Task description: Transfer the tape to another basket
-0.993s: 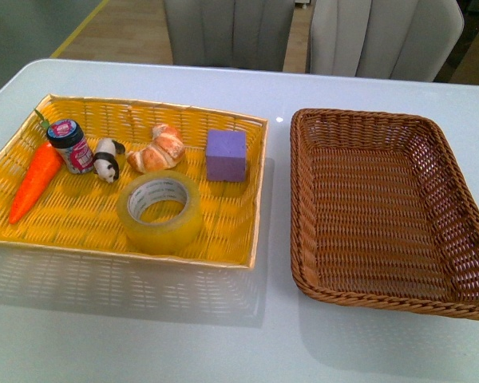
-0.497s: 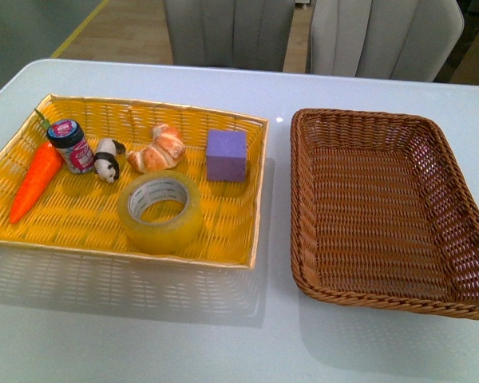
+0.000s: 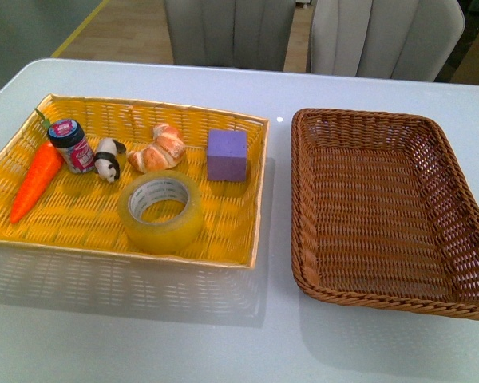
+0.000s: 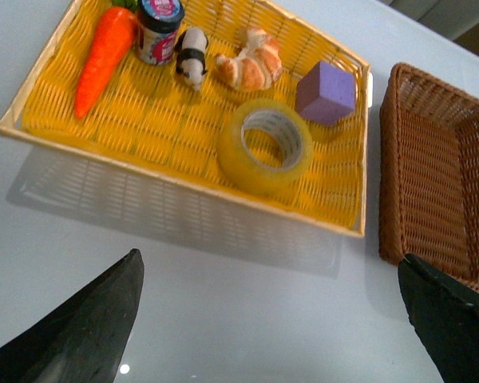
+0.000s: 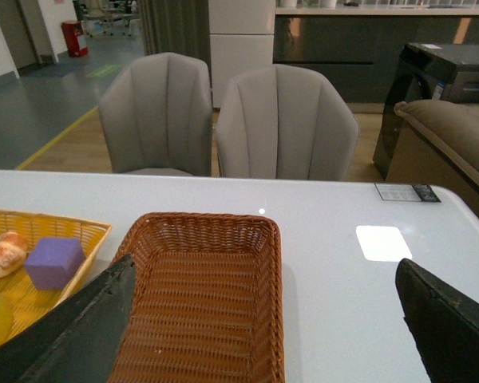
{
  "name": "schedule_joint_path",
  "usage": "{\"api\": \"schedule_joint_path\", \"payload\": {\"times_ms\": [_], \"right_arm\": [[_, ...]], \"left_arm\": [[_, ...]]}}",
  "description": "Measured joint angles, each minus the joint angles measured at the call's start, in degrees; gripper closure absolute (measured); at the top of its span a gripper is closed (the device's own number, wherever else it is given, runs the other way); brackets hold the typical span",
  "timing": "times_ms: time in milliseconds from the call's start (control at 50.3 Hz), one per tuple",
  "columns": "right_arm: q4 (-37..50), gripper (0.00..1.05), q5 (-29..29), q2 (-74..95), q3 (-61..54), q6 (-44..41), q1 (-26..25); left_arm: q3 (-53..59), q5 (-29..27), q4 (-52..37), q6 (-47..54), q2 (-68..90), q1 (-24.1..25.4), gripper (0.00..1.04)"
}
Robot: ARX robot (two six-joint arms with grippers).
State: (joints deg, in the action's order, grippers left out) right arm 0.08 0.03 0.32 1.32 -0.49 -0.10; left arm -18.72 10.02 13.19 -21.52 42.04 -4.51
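Your left gripper is spread wide and grips nothing. Its two dark fingers hang above the white table, clear of the yellow tray. Your right gripper is just as wide apart and equally empty, and it touches nothing you can see. The tape lies flat, hole up, in the yellow tray near its front rim, just in front of the croissant and the purple cube. The brown wicker basket stands beside the tray on your right, a small gap between them.
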Motion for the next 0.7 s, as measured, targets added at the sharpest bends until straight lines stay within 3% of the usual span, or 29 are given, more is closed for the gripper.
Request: {"api": "schedule_joint_path", "payload": {"times_ms": [278, 477, 695], "right_arm": [[0.0, 0.09, -0.02, 0.0, 0.0, 0.02, 0.0], [0.0, 0.09, -0.02, 0.0, 0.0, 0.04, 0.0], [0.0, 0.09, -0.02, 0.0, 0.0, 0.04, 0.0]], "left_arm": [[-12.0, -4.04, -23.85, -2.54, 37.88, -2.27, 0.09], [-23.39, -6.27, -26.23, -1.07, 59.25, -3.72, 0.09], [-34.8, -7.96, -22.38, 1.75, 73.61, -4.98, 0.09]]}}
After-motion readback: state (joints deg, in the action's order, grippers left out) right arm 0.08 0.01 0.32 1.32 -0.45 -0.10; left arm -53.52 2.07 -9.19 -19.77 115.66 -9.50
